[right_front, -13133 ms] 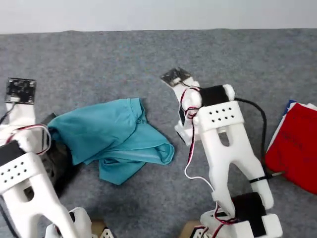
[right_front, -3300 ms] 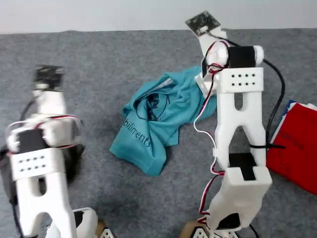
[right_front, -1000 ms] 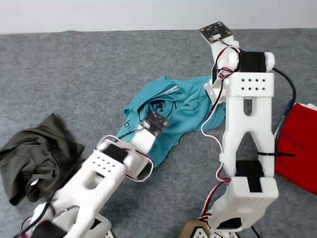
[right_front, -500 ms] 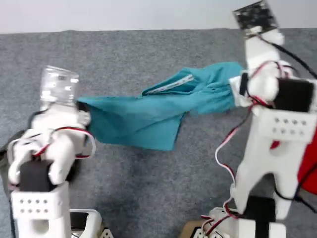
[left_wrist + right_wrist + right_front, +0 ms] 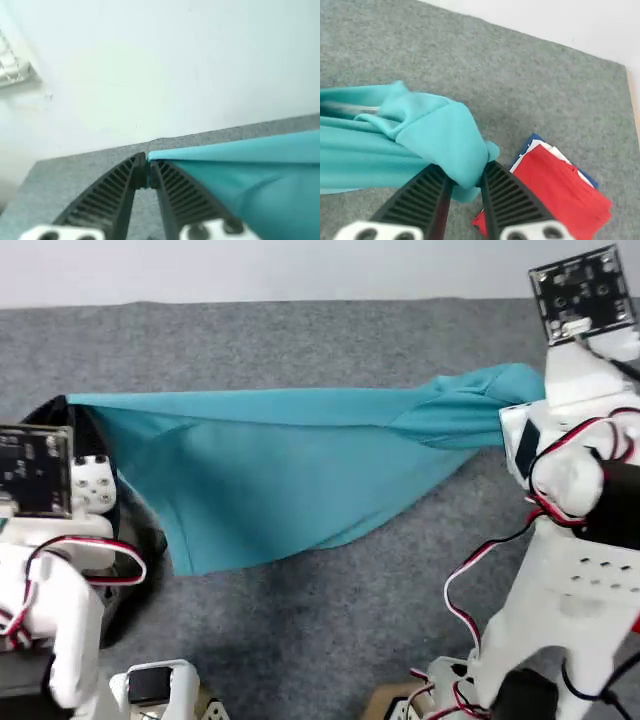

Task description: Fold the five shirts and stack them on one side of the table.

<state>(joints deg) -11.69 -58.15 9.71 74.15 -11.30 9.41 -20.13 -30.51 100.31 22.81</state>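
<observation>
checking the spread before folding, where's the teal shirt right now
In the high view the teal shirt spans the middle of the table, one end pinched in the left gripper, the other in the right gripper.

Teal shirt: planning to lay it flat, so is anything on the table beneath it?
Mostly bare table lies below the teal shirt, but a dark garment lies at its end by the left gripper.

Teal shirt [image 5: 290,470] stretched taut, airborne
</observation>
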